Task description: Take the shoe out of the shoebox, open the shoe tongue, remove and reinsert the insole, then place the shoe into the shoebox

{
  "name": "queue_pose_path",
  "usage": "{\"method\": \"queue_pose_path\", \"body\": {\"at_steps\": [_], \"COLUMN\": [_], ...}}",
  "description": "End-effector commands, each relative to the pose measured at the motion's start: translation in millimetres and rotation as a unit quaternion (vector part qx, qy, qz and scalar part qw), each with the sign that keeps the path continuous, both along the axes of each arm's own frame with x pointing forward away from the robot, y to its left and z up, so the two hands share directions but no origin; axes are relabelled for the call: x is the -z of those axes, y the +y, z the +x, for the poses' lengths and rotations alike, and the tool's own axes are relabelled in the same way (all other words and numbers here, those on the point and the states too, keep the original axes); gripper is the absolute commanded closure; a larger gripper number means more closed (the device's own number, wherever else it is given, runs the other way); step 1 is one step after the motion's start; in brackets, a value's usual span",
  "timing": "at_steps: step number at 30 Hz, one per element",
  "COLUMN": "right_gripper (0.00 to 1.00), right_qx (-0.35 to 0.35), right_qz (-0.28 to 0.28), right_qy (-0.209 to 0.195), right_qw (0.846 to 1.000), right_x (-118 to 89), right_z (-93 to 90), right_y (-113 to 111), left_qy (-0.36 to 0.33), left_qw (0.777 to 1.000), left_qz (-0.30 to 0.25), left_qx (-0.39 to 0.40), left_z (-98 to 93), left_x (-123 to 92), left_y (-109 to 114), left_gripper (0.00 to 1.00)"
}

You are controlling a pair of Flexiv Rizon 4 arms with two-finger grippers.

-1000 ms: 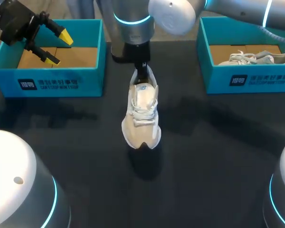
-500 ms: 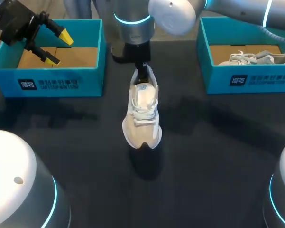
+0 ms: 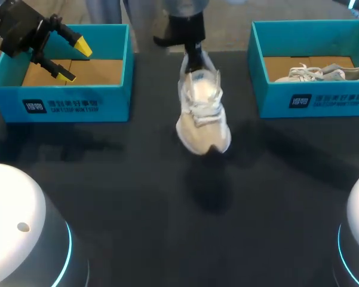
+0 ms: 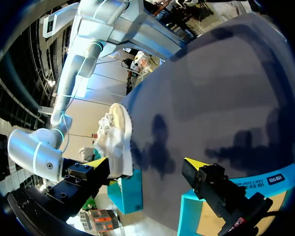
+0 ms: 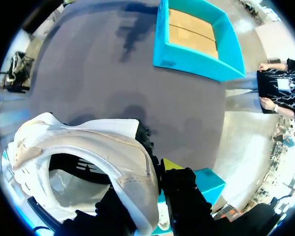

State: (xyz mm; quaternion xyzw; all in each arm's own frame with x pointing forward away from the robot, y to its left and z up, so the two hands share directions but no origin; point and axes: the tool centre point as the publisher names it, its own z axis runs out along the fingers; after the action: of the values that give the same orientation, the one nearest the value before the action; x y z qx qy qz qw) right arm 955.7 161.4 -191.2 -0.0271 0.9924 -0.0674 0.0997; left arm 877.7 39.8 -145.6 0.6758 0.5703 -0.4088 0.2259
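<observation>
Shoe point(image 3: 202, 113): it is white and hangs in the air over the dark counter point(image 3: 137, 197), roughly level, sole down. Its shadow point(image 3: 210, 194) lies on the counter below it, apart from the toe. The right end effector point(image 3: 194, 58) is clamped on the back of the heel. In the right wrist view the heel wall sits between the two fingers, with one yellow tip point(image 5: 170, 165) on the outside of the shoe. The shoe's mouth gapes wide there.

The shoe is between two blue boxes and touches neither. The left shoebox point(image 3: 60, 104) stands well off to one side. The right shoebox point(image 3: 310, 98) is a bit nearer, and its closest wall is still apart from the shoe. A second shoe point(image 3: 322, 73) lies inside the right shoebox.

The left end effector point(image 3: 73, 60) hangs over the left shoebox, well above its rim, with its fingers apart and nothing between them. Bare counter spreads out in front of the shoe and on both sides.
</observation>
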Motion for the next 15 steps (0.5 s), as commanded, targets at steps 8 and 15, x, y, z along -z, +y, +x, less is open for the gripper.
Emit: {"method": "queue_pose_path", "body": {"at_steps": [8, 15], "right_gripper": [1.00, 1.00], "right_qx": [-0.029, -0.029], "right_qz": [-0.003, -0.003], "right_qy": [0.010, 0.010], "right_qw": [1.000, 1.000], "right_x": [-37.0, -37.0], "right_z": [8.5, 8.5], "right_y": [-18.9, -18.9], "left_qy": [0.000, 0.000], "left_qw": [1.000, 1.000], "left_qz": [0.001, 0.001], "left_qx": [0.001, 0.001], "left_z": [0.3, 0.3], "left_x": [-0.2, -0.2], "left_y": [0.4, 0.4], "left_gripper": [0.00, 0.00]}}
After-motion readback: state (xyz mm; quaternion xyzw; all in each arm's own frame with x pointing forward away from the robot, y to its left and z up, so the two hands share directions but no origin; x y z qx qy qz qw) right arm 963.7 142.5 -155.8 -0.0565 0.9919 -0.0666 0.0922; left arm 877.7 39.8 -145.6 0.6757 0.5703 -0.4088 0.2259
